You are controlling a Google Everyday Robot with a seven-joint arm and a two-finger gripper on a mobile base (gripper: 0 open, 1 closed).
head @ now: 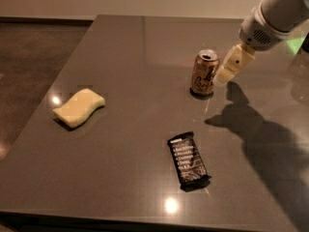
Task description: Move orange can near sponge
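The orange can [204,73] stands upright right of the table's middle, tan-orange with dark cursive lettering and a silver top. The pale yellow sponge [79,107] lies flat with wavy edges at the left of the table, far from the can. My gripper [231,66] hangs from the white arm at the upper right. Its cream fingers point down-left and sit just right of the can, close to its side.
A flat black wrapped snack bar [189,160] lies in front of the can, toward the near edge. The dark grey table [140,57] has its left edge by the sponge, with brown floor beyond. The arm's shadow covers the right side.
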